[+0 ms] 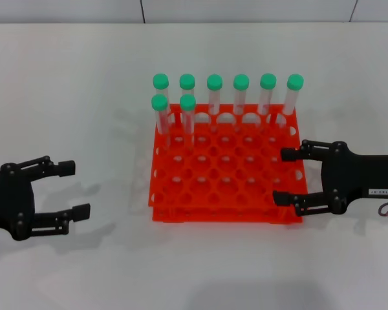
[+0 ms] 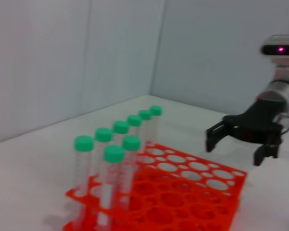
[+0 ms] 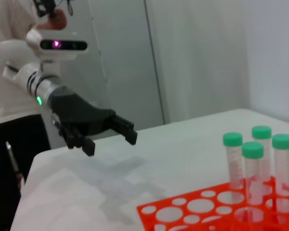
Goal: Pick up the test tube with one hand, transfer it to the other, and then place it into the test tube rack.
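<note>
Both my claws are empty, so I judge the task either not begun or just finished; no tube lies loose on the table [image 1: 84,97]. My left claw [image 1: 74,189] hangs wide open over bare table, well apart from the rack [image 1: 226,165], which lies off to its inner side. My right claw [image 1: 286,176] is open too, its fingers spread at the rack's near right corner, just over the edge holes, gripping nothing.

All eight tubes stand upright in the rack's far rows: six along the back, two more in the second row at the left end, the corner tube [image 1: 160,110] nearest my left claw. Each is slim, clear plastic with a round green cap, standing well above the orange grid.

If a pick is next, my left claw must travel across to that corner, come down over a cap without knocking its neighbour [image 1: 188,111], close on the stem below the cap and lift straight up.
</note>
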### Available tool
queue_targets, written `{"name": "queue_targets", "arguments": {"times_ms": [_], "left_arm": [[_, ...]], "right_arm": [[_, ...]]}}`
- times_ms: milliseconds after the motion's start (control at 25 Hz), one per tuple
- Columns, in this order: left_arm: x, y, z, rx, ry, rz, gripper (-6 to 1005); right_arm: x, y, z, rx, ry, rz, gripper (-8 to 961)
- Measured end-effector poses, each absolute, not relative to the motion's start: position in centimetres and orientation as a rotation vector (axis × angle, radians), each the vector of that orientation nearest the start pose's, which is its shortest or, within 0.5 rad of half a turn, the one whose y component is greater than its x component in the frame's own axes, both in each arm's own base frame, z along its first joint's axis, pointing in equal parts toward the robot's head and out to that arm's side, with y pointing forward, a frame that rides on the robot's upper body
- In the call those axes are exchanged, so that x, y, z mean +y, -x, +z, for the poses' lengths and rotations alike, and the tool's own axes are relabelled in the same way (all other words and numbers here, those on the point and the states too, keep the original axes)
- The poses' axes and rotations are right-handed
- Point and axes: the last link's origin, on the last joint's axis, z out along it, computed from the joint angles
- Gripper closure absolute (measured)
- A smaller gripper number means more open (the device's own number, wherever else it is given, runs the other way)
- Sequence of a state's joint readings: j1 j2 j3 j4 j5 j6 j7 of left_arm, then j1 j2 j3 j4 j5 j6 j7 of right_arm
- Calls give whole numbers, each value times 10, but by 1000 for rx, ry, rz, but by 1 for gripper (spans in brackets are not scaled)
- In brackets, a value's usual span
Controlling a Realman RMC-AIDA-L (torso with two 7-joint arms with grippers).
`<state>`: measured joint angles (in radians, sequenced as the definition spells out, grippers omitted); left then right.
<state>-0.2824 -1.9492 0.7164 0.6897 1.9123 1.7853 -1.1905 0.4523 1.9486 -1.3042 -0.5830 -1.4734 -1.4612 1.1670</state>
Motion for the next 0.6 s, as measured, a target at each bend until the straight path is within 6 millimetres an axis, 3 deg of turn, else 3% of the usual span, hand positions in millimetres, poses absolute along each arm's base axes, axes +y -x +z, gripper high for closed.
{"name": "queue_targets", "arguments": {"times_ms": [600], "left_arm": [[253, 326, 57, -504, 2768, -660, 138]], "right_arm": [[314, -256, -16, 324, 2868, 710, 92]]}}
